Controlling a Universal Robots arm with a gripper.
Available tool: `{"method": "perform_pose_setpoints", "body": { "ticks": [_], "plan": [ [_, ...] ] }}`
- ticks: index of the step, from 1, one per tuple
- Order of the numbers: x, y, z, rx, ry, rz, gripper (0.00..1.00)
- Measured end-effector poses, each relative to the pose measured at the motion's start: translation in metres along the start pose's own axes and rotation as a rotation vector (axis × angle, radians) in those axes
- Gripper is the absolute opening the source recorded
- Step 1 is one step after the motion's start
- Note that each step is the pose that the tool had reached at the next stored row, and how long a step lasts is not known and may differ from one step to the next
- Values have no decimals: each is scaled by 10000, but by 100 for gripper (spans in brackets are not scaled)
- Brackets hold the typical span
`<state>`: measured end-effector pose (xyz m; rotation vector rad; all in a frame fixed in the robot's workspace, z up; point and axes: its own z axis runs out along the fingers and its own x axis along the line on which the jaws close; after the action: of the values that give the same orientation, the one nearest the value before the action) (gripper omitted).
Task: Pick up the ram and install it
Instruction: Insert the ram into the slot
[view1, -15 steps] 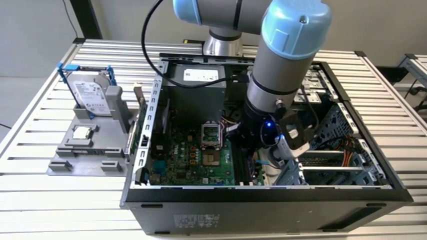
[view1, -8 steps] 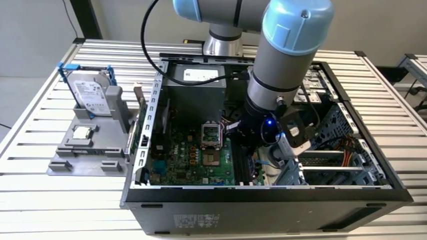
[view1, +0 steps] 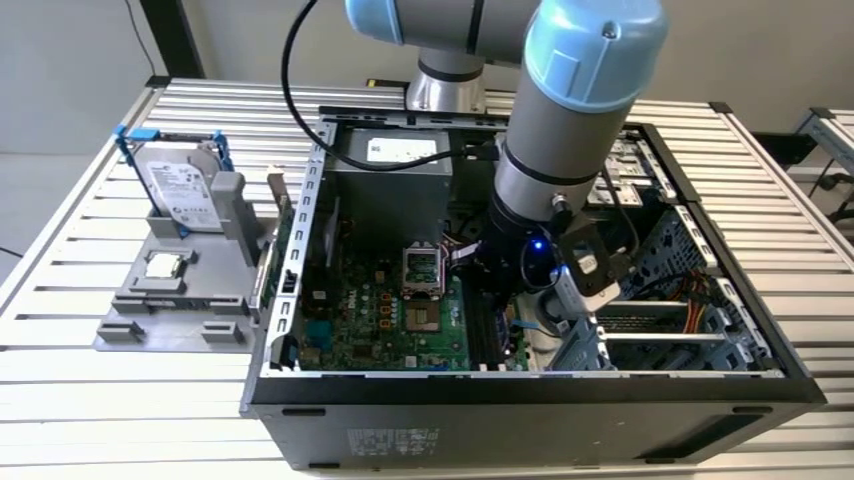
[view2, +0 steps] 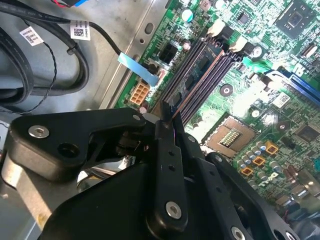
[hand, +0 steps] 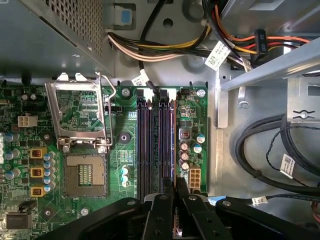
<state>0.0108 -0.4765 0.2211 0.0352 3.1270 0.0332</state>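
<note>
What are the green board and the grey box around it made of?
Flat green circuit board: probably rigid resin laminate, glossy coating, fine printed lines. Grey computer case wall: probably sheet steel, dull finish, punched holes and folded edges.

**Three cameras on one open case**

The exterior view looks down from well back and above the gripper (hand: 175, 186), taking in the arm (view1: 574, 130) and computer case (view1: 534, 395). Both wrist views sit just behind the gripper and look past its tip, close to the motherboard (hand: 120, 105). They share the memory slots (hand: 150, 145) and, apparently, the ram (view2: 192, 75).

One hard drive (view1: 180, 190), one processor chip (view1: 163, 265) — one ram (view2: 196, 68), one gripper (view2: 166, 116)
</note>
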Motion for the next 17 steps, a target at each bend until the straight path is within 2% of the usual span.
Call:
{"method": "perform_pose_setpoints", "body": {
  "ticks": [6,14,16,17],
  "plan": [
    [0,-1,24,4,38,41,0],
    [-15,-5,40,0,57,127,0],
    [-16,-17,39,-34,59,132,0],
    [-16,-21,39,-83,60,135,0]
  ]
}}
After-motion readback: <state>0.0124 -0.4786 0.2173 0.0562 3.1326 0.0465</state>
